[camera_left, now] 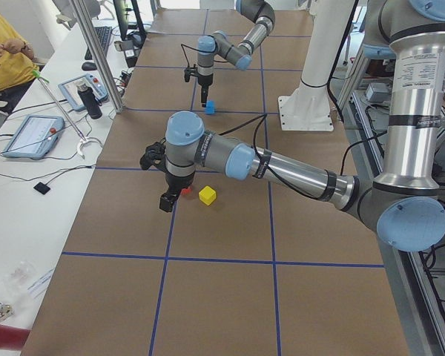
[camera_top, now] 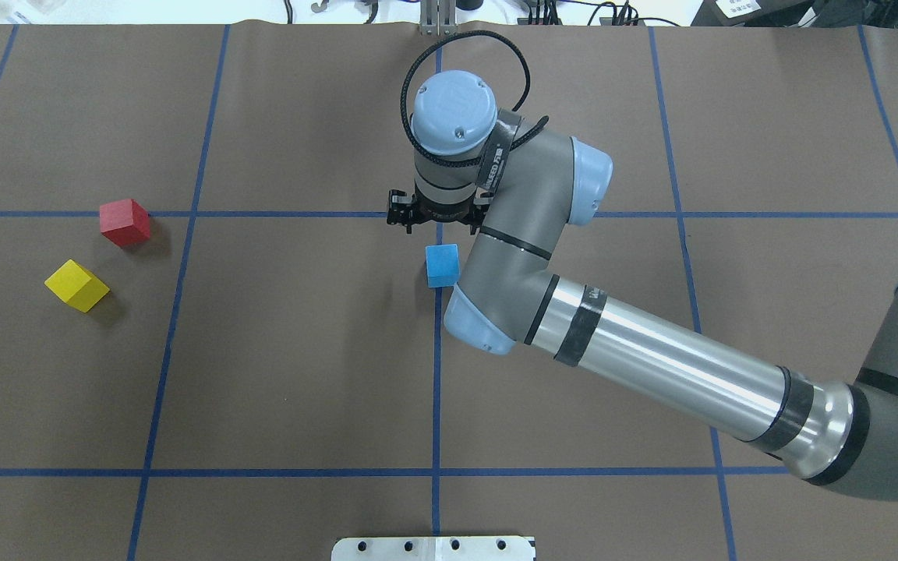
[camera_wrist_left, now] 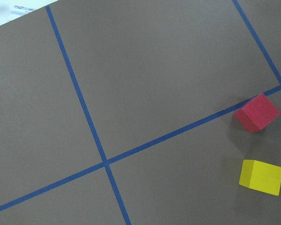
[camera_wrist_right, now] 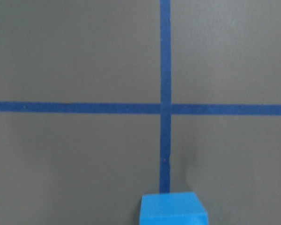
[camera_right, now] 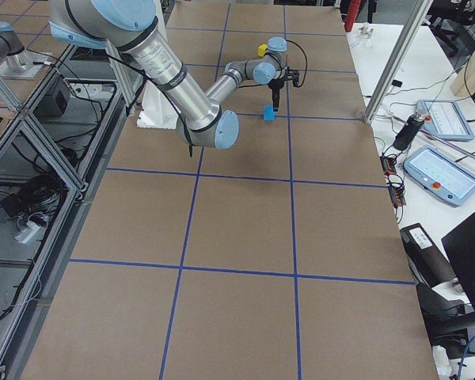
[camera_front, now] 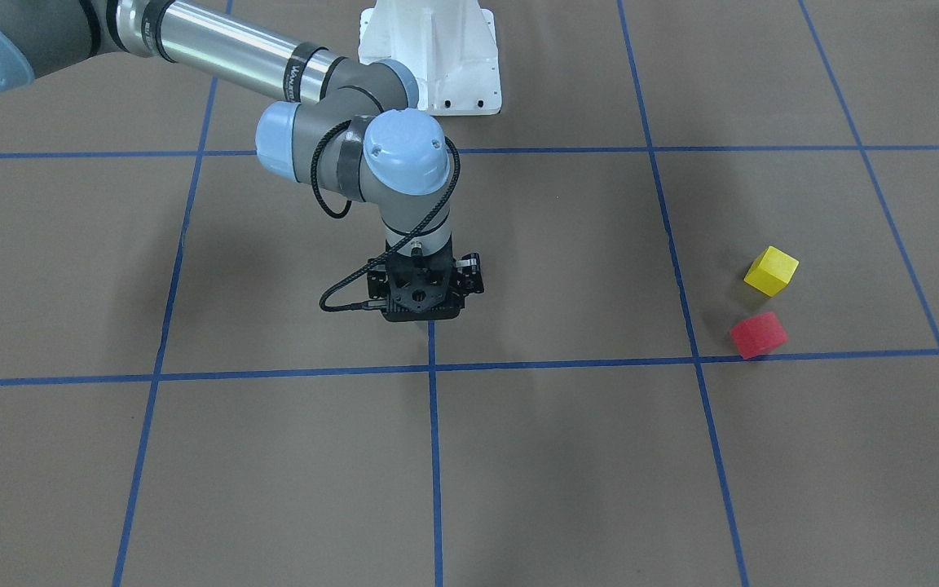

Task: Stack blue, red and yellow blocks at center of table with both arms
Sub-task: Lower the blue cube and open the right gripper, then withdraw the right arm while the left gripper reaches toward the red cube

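The blue block (camera_top: 442, 265) sits on the table near the centre tape crossing; it also shows at the bottom edge of the right wrist view (camera_wrist_right: 173, 208). My right gripper (camera_front: 423, 310) hangs just beyond the block and apart from it. It is open. The red block (camera_top: 125, 222) and the yellow block (camera_top: 76, 285) lie close together at the robot's left. My left gripper (camera_left: 167, 200) shows only in the exterior left view, raised near those two blocks. It is open.
Brown table paper carries a blue tape grid (camera_top: 436, 389). The white robot base (camera_front: 430, 57) stands at the table's near edge. The operators' bench with tablets (camera_left: 33, 133) and an aluminium post (camera_left: 96, 44) runs along the far side.
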`<state>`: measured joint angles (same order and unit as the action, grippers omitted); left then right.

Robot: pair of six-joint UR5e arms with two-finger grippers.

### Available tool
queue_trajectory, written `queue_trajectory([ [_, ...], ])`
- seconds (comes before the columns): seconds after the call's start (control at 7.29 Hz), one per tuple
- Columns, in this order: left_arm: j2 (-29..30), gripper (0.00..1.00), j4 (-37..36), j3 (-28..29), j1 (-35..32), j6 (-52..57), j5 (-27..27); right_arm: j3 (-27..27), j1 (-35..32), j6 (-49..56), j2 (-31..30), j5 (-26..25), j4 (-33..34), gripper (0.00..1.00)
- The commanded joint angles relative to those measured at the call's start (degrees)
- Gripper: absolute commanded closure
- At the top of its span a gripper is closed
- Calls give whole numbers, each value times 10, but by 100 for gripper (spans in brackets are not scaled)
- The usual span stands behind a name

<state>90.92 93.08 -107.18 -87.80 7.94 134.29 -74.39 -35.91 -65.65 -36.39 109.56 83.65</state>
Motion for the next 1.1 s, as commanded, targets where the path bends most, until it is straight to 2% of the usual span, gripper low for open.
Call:
queue_trajectory([
  [0.0, 3, 0, 51, -1, 4, -12, 0, -3, -88, 63, -11, 63, 3, 0],
  [0.27, 3, 0, 121, 1, 58, -66, -1, -46, -165, 175, -70, 107, 2, 0],
  [0.41, 7, 0, 127, 0, 101, -110, -3, -71, -213, 250, -117, 138, 2, 0],
  [0.69, 8, 0, 169, 6, 162, -221, -3, -106, -290, 396, -204, 156, 2, 0],
  [0.82, 10, 0, 177, 7, 200, -301, -30, -109, -327, 484, -239, 166, 3, 0],
  [0.96, 12, 0, 206, 13, 248, -369, -88, -109, -362, 563, -272, 191, 2, 0],
])
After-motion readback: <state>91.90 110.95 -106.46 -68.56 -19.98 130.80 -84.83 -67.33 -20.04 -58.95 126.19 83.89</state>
